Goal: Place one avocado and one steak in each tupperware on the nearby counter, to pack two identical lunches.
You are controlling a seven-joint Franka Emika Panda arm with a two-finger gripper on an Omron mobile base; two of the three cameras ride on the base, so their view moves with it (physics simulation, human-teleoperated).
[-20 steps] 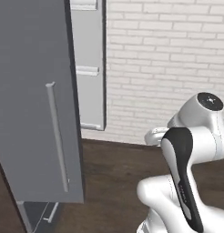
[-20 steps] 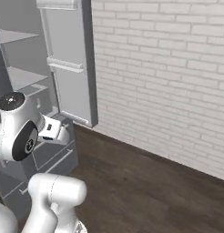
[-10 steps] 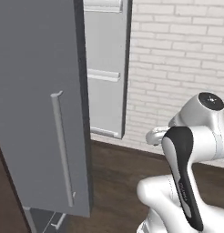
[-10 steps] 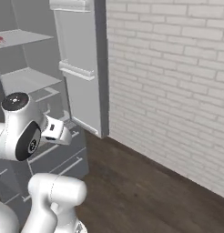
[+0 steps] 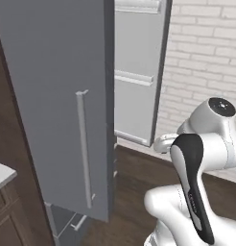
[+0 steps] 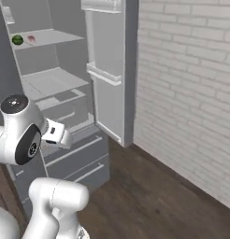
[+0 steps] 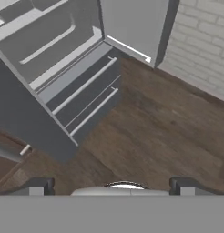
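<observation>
Open fridge seen from the mobile base, arm folded close. In the right base view the fridge (image 6: 65,93) stands with both doors swung out; on an upper shelf (image 6: 46,37) sit a dark green round item, probably an avocado (image 6: 17,40), and just beside it a small pinkish item that may be a steak (image 6: 32,38), though both are too small to identify firmly. The left base view shows the near door (image 5: 57,101) with its vertical handle (image 5: 84,144), and at the lower left a pale corner of the counter (image 5: 2,173) over brown cabinetry. The gripper (image 7: 111,186) points down at the wood floor (image 7: 150,132) before the lower drawers (image 7: 86,100), its fingers (image 7: 38,186) spread fully apart and holding nothing. No food has been collected, so the step in hand is judged to be the approach to the fridge. To do it well, stop square to the opening and clear of the near door, then raise the hand to shelf height before reaching in level, with the fingers kept wide for the round fruit.
</observation>
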